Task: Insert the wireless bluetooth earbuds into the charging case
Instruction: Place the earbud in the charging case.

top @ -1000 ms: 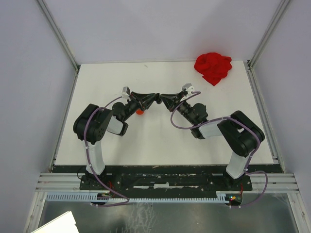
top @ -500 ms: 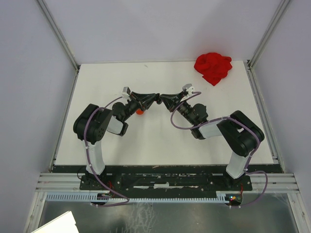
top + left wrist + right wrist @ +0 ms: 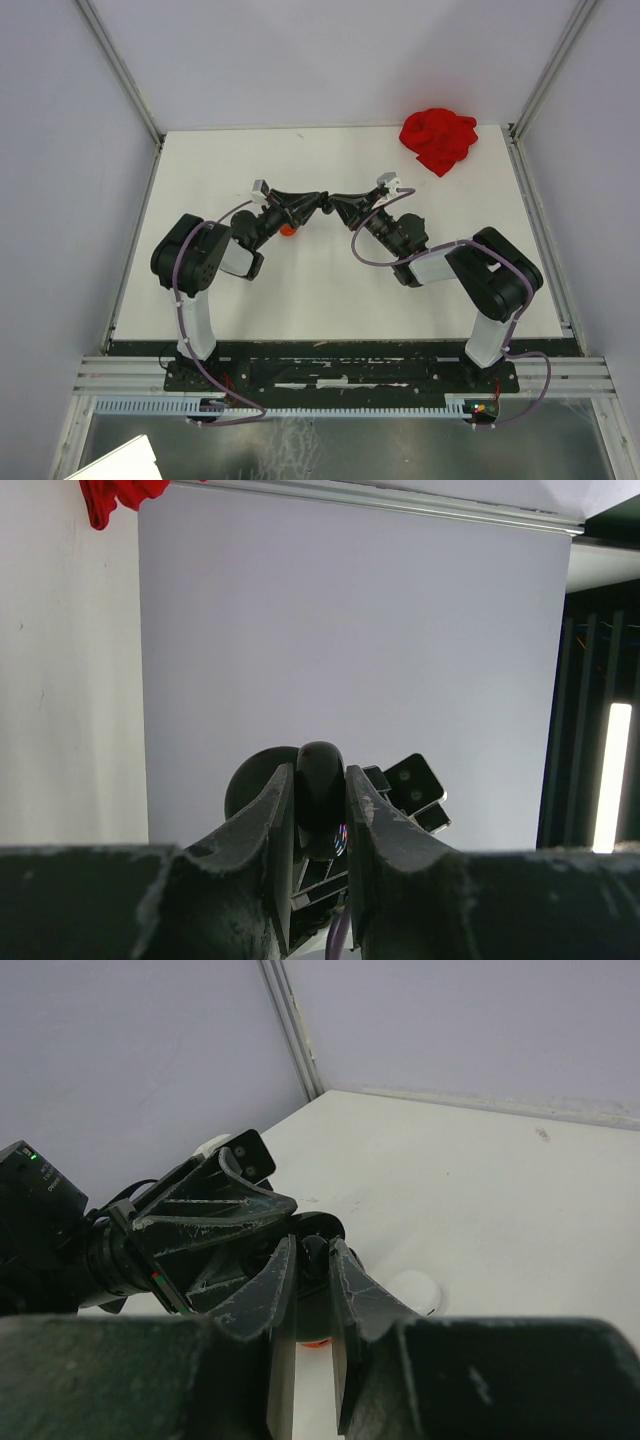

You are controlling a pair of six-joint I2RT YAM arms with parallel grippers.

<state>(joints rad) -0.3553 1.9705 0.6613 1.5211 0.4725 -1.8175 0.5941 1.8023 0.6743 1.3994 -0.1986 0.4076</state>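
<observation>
Both grippers meet tip to tip above the middle of the table. My left gripper (image 3: 320, 204) (image 3: 320, 782) is shut on a black rounded charging case (image 3: 319, 775), seen edge-on between its fingers. A round black part (image 3: 250, 780) shows just behind the left finger. My right gripper (image 3: 336, 204) (image 3: 312, 1252) is shut on a small black earbud (image 3: 316, 1256), pressed up against the black case (image 3: 322, 1226) at the left gripper's tip. How deep the earbud sits in the case is hidden by the fingers.
A red disc (image 3: 288, 229) (image 3: 315, 1341) lies on the table under the left gripper. A white disc (image 3: 416, 1291) lies just right of the right fingers. A crumpled red cloth (image 3: 438, 139) sits at the back right corner.
</observation>
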